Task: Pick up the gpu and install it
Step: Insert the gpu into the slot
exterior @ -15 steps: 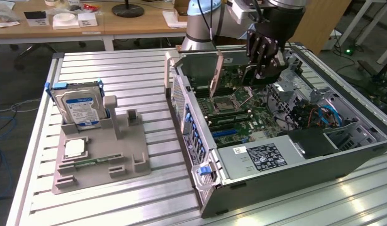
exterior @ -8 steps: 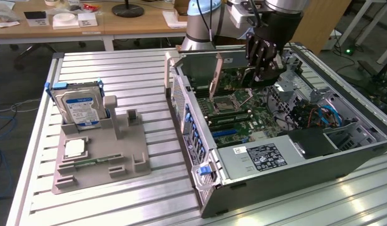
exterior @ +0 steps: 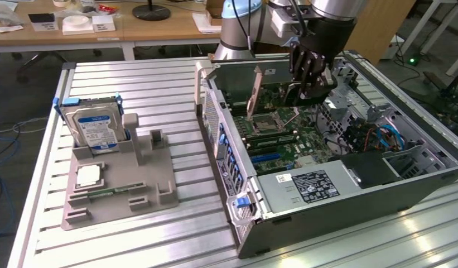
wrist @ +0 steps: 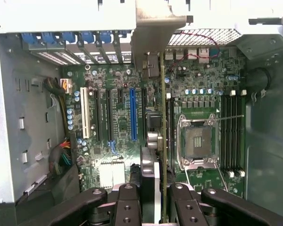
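The gpu (wrist: pixel 163 141) is a thin dark card seen edge-on, with its silver bracket (wrist: pixel 155 33) towards the case's slotted rear wall. My gripper (wrist: pixel 162 202) is shut on the card's edge, one black finger on each side. In the exterior view the gripper (exterior: pixel 311 84) reaches down into the open computer case (exterior: pixel 348 206) and holds the gpu (exterior: pixel 277 97) upright over the motherboard (exterior: pixel 288 151). The card runs along the expansion slots, between the blue slot (wrist: pixel 133 115) and the CPU socket (wrist: pixel 198 141). Whether its lower edge touches a slot is hidden.
On the exterior view's left a grey holder (exterior: pixel 117 195) carries a blue-labelled hard drive (exterior: pixel 99 125), a chip (exterior: pixel 88 176) and a small green memory stick (exterior: pixel 110 191). The power supply (exterior: pixel 311 187) and drive bays with cables (exterior: pixel 385 137) crowd the case's near and right sides.
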Tool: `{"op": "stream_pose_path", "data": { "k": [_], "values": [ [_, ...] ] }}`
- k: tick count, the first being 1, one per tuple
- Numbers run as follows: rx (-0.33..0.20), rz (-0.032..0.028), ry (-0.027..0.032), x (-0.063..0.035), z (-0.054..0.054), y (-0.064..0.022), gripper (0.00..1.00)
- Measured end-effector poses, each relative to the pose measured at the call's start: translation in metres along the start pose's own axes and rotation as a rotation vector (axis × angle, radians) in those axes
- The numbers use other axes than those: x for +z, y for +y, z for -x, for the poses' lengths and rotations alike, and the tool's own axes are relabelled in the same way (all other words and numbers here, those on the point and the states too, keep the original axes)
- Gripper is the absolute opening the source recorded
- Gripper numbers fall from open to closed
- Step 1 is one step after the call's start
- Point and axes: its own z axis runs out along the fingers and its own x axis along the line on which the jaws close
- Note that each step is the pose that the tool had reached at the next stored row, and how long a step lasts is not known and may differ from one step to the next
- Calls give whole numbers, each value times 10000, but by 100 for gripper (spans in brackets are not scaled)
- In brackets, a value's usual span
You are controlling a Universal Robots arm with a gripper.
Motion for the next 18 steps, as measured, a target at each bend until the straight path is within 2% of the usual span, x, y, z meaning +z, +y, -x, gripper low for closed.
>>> {"op": "stream_pose_path", "data": {
  "k": [7,9,12,18],
  "values": [
    [0,15,12,15,-1,13,28],
    [4,54,15,23,-2,14,28],
    [6,108,17,66,-4,15,28],
    [6,116,17,171,-10,17,28]
  ]
}}
